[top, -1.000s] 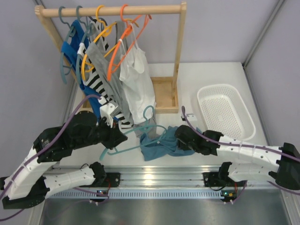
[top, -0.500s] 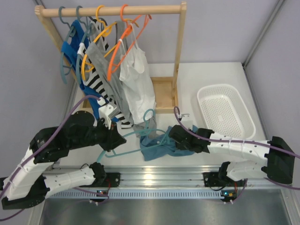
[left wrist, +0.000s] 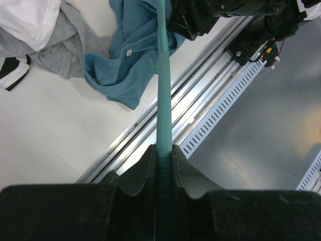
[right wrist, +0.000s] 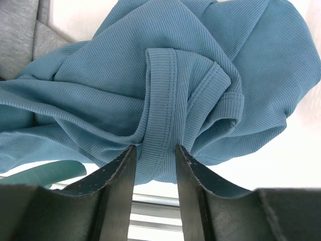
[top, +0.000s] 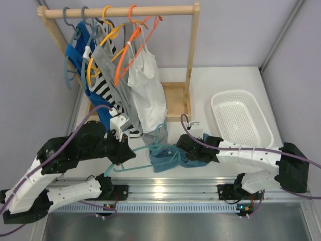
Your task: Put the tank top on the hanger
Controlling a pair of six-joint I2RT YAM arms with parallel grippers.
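Note:
The dusty teal tank top (top: 168,156) lies crumpled on the table between the two arms. My right gripper (top: 179,147) is at its right side, and in the right wrist view the gripper (right wrist: 154,156) is closing on a ribbed hem fold of the tank top (right wrist: 165,75). My left gripper (top: 128,152) is shut on a shoulder arm of the light teal hanger (top: 159,123). In the left wrist view the hanger (left wrist: 164,75) runs straight out of the gripper (left wrist: 164,150) over the tank top (left wrist: 133,55). A hanger arm (right wrist: 45,171) shows beside the right fingers.
A wooden rack (top: 118,11) stands at the back left with orange and grey-blue hangers, a royal-blue top (top: 80,50) and a white top (top: 146,88) hanging low near the hanger's hook. A white basket (top: 216,108) sits at right. A metal rail (top: 165,193) lines the near edge.
My right gripper has turned a little at the tank top's fold. The left arm and hanger shifted slightly away from the rack.

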